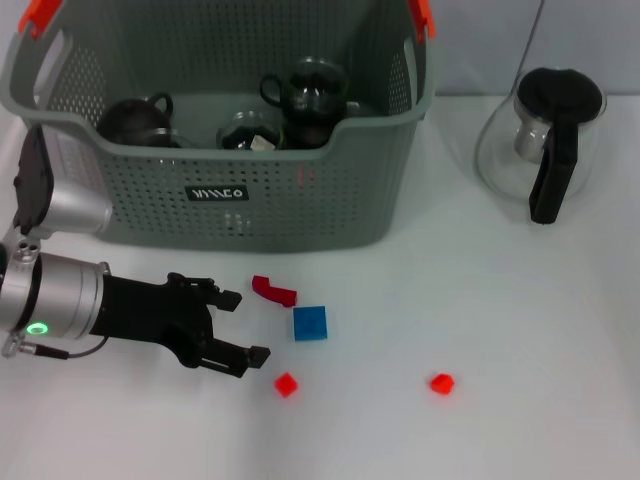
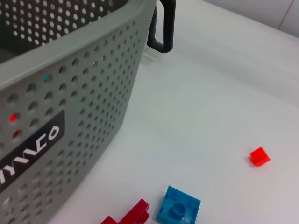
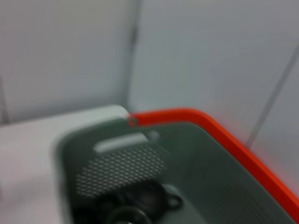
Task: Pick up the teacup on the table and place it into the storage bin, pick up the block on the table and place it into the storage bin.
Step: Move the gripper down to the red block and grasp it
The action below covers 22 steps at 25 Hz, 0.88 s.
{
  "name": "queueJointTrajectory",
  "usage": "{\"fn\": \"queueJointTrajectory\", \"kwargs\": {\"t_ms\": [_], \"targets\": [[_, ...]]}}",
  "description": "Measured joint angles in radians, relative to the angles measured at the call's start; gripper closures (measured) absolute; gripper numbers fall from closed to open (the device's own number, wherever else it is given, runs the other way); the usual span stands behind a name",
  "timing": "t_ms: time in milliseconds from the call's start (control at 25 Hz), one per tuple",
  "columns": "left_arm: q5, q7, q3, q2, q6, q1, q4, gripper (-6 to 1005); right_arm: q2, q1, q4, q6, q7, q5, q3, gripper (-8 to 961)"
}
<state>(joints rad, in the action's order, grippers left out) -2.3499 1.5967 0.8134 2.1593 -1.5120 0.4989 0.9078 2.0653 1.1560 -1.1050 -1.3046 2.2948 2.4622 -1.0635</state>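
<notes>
The grey-green storage bin (image 1: pixel 300 200) stands at the back left of the table, and three dark glass teacups (image 1: pixel 310 95) lie inside it. A blue block (image 1: pixel 311 323), a dark red block (image 1: pixel 273 290) and two small red cubes (image 1: pixel 286 384) (image 1: pixel 441 383) lie on the table in front of it. My left gripper (image 1: pixel 243 327) is open and empty, low over the table just left of the blue and dark red blocks. The left wrist view shows the bin wall (image 2: pixel 70 93), the blue block (image 2: pixel 178 207) and the dark red block (image 2: pixel 133 215). My right gripper is out of view.
A glass jug with a black lid and handle (image 1: pixel 545 140) stands at the back right. The right wrist view looks down into the bin past its orange rim clip (image 3: pixel 224 135) at the teacups (image 3: pixel 145 198).
</notes>
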Motion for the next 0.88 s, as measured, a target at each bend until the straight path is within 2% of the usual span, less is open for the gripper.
{"fn": "queueJointTrajectory", "kwargs": {"t_ms": [80,200,360,440,640,760,880], "targets": [[0.0,0.001,0.0,0.0,0.0,0.0,0.0,159,0.001,0.012,0.072,0.066,-0.026,0.035,-0.003,774],[0.001,0.002,0.0,0.0,-0.002,0.0,0.0,159,0.009,0.005,0.112,0.135,-0.042,0.073,-0.027,772],[0.001,0.002,0.0,0.0,-0.003,0.0,0.0,160,0.014,-0.019,0.101,0.151,-0.048,0.083,-0.052,596],[0.001,0.002,0.0,0.0,-0.002,0.0,-0.001,160,0.02,-0.045,0.049,0.126,-0.061,0.073,-0.056,510],[0.002,0.003,0.0,-0.002,-0.008,0.002,0.003,161,0.031,-0.201,-0.194,-0.105,-0.15,-0.075,-0.061,297],[0.001,0.003,0.0,-0.003,-0.008,0.004,0.004,161,0.027,-0.31,-0.322,-0.272,-0.152,-0.165,-0.055,242],[0.001,0.003,0.0,-0.003,-0.005,0.007,0.003,162,0.03,-0.401,-0.412,-0.425,-0.09,-0.166,-0.079,187]]}}
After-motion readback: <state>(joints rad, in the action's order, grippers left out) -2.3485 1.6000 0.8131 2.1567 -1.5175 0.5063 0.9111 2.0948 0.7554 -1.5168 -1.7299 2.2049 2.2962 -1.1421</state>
